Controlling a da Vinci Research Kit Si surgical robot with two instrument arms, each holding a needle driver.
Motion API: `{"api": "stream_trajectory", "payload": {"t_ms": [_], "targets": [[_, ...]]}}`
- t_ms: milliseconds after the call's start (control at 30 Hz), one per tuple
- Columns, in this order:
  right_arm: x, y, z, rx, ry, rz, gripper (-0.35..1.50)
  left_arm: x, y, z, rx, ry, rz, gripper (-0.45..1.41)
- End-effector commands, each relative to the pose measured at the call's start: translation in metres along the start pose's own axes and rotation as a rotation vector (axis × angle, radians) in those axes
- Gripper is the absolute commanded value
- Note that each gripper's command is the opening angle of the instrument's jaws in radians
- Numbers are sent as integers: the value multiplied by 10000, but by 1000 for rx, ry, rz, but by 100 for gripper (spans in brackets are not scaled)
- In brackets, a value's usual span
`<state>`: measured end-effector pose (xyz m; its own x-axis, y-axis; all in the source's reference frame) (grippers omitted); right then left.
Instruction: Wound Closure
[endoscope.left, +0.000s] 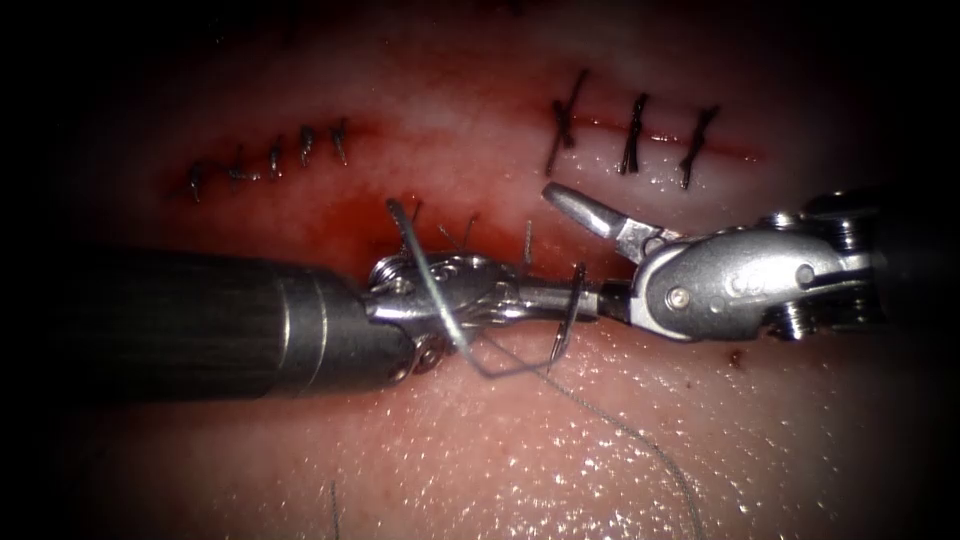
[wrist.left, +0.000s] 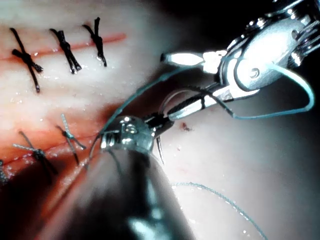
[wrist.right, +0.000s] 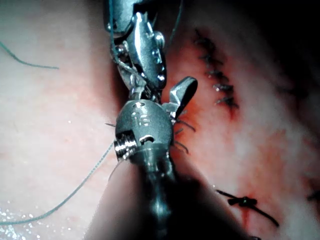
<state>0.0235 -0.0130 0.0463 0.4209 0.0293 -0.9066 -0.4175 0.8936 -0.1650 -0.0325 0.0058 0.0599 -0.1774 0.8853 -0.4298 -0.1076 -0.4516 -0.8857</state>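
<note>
Left pincer (endoscope.left: 560, 298) closed on needle (endoscope.left: 568, 318), right pincer (endoscope.left: 590, 255) open, over glistening tissue (endoscope.left: 620, 450).

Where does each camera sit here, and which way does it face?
Endoscope: above and in front of the tissue, looking down at the cut; left claw enters from the left gripping the needle, apparently out of the tissue; open right claw from the right.
Left wrist: on the left arm, looking along its shaft at its claw; right claw beyond.
Right wrist: on the right arm, looking along its shaft at its open claw.
Shared: both wrist views show both claws, thread and stitches.
</note>
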Motion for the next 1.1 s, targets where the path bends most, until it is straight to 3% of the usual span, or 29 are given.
{"api": "stream_trajectory", "payload": {"t_ms": [33,200,300,333,367,400,600,633,700,733,767,900,1100], "targets": [[-2,-8,4,3,2,1,91,-5,-3,6,-2,-1,-3,-45],[-2,-9,2,4,4,0,86,-8,-1,2,-17,-7,-1,-45],[-2,-9,1,4,4,0,68,-9,-1,1,-18,-8,0,-45],[-1,-9,1,7,2,0,37,-10,-1,1,-17,-8,0,-45],[-1,-10,1,12,0,-1,-8,-10,-1,2,-17,-8,0,-45],[-1,-12,0,24,-8,-3,-35,-10,0,2,-17,-8,1,-45],[-4,-5,-12,60,-69,-7,-35,-12,2,3,-22,-10,1,-45],[-5,-3,-14,62,-68,-6,-35,-12,2,3,-28,-11,1,-20],[-9,2,-17,65,-68,-5,-35,-11,3,4,-29,-14,0,64],[-12,6,-17,64,-71,-5,-35,-11,2,4,-20,-15,0,93],[-15,9,-18,68,-68,-5,-35,-10,2,4,-5,-11,-6,108],[-35,21,-14,99,-30,-8,-35,-12,-4,2,42,-5,75,135],[-78,32,-3,112,-6,-20,-35,-54,-23,7,201,-58,135,121]]}}
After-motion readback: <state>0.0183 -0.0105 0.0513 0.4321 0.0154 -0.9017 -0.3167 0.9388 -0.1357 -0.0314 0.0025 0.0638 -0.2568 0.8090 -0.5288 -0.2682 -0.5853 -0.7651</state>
